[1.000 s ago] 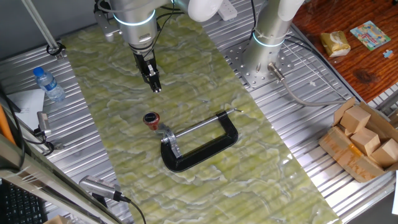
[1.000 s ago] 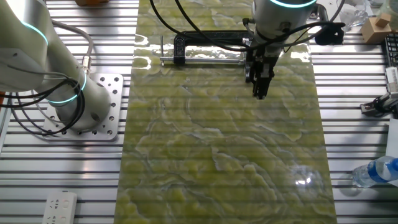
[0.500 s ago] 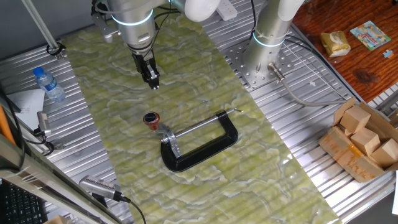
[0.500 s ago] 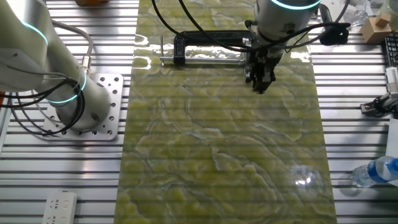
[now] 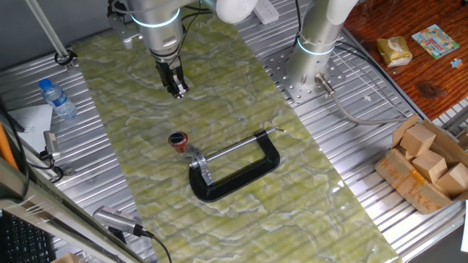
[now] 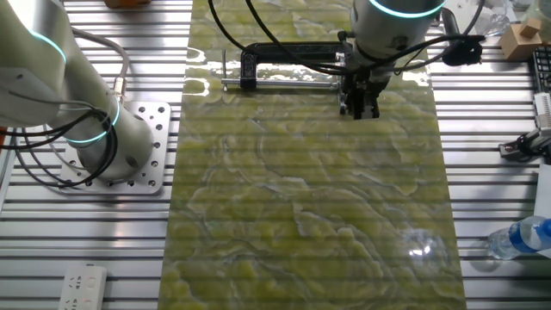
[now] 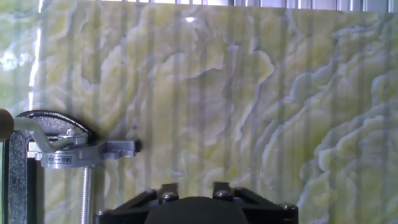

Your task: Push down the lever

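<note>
I am hovering my black two-finger gripper (image 5: 178, 91) above the green marbled mat (image 5: 219, 109), toward the bench's far edge in one fixed view, empty; its fingers look pressed together, though they are too small to be sure. The short silvery lever with the small red rounded knob (image 5: 178, 139) is lying mid-bench, well apart from me, joined to the black C-shaped metal clamp (image 5: 241, 175). I judge it stiff, hinged and smooth, so I should be pressing on the knob, not pinching.

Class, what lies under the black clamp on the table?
The clamp lies flat on a green marbled mat, which covers part of the ribbed metal table. The table beneath the mat shows on both sides.
</note>
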